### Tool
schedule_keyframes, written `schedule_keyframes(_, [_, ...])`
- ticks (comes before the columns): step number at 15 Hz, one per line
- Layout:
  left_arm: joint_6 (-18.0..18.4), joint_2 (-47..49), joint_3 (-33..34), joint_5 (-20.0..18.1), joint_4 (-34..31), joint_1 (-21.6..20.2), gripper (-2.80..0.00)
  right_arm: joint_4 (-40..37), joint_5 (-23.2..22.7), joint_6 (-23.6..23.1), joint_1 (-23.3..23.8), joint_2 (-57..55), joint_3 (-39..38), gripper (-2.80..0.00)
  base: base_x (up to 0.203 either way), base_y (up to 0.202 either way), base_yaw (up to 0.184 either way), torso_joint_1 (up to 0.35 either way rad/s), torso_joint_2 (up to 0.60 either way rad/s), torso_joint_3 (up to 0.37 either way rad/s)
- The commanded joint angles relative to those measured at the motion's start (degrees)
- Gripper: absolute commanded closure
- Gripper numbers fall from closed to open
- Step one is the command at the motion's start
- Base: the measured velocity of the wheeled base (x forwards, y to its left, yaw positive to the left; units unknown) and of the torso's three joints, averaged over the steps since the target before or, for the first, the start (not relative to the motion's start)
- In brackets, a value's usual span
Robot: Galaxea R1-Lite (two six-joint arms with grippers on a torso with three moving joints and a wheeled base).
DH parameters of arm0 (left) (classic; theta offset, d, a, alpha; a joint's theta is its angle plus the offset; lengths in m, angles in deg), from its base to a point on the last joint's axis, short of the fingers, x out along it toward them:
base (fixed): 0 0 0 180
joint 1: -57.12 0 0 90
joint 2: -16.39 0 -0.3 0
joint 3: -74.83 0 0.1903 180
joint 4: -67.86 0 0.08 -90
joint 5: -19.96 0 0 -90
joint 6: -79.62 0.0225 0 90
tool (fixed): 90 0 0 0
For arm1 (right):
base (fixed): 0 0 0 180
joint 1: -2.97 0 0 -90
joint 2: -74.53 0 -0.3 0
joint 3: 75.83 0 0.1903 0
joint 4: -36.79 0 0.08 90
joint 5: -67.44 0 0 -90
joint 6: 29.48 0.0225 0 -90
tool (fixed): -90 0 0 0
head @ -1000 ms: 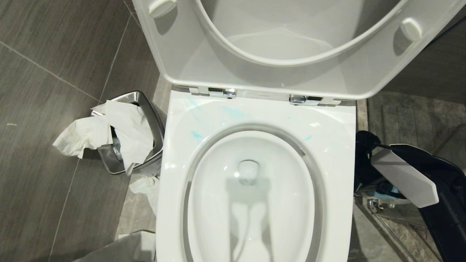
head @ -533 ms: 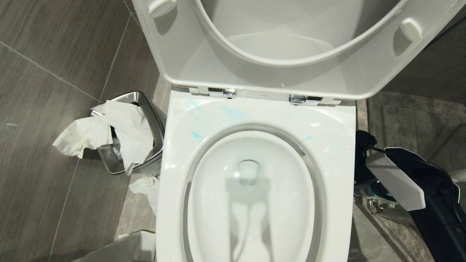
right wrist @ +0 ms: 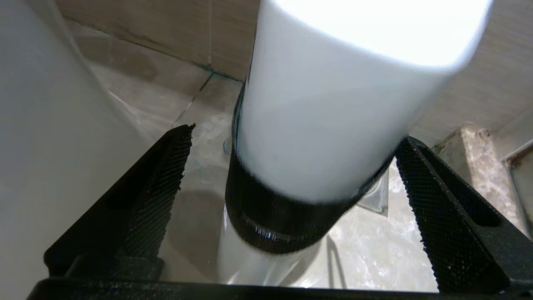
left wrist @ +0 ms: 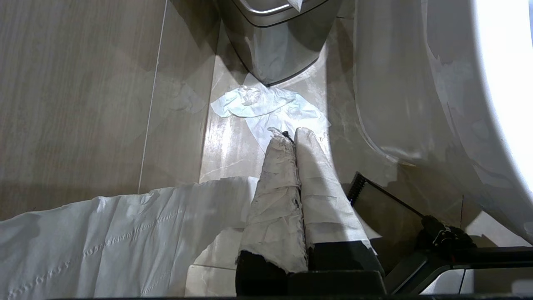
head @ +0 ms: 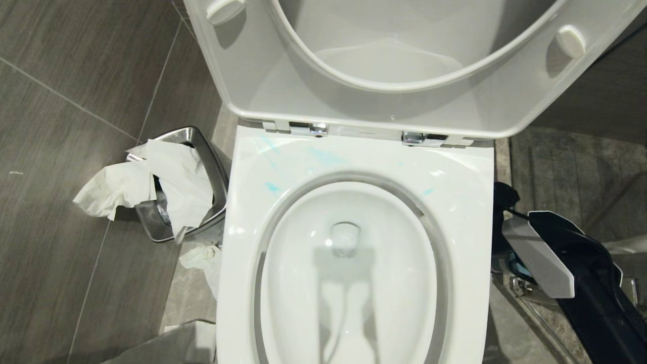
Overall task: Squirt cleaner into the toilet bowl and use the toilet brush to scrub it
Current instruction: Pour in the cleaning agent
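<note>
The toilet bowl fills the middle of the head view, with its seat and lid raised. Thin turquoise smears of cleaner mark the back of the rim. The toilet brush is out of view. My right arm reaches down beside the bowl's right side. My right gripper is open, its jaws wide on either side of an upright white cylinder with a black band; neither jaw touches it. My left gripper is shut and empty, low over the floor left of the bowl.
A steel bin stuffed with paper stands left of the toilet, with crumpled tissue on the floor beside it. The same tissue lies just past my left fingertips. A tiled wall corner stands behind the cylinder.
My right arm has shifted slightly beside the toilet's right side. The bowl, the bin and the paper have not moved.
</note>
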Motion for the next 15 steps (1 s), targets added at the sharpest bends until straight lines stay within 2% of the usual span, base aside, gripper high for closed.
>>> schedule_keyframes(1, [0.03,0.08,0.0,0.0,0.01,-0.01,0.0,0.51,-0.18,-0.11,-0.02,-1.3,1.42,-2.8,0.0,0.0,0.0,0.0,0.0,0.0])
schedule_keyframes(6, [0.02,0.08,0.0,0.0,0.01,-0.01,0.0,0.51,-2.35,-0.41,-0.03,-2.24,3.23,-2.8,0.0,0.0,0.0,0.0,0.0,0.0])
schedule_keyframes(15, [0.01,0.08,0.0,0.0,0.01,-0.01,0.0,0.51,-2.6,-0.41,0.68,-2.33,3.41,-2.8,0.0,0.0,0.0,0.0,0.0,0.0])
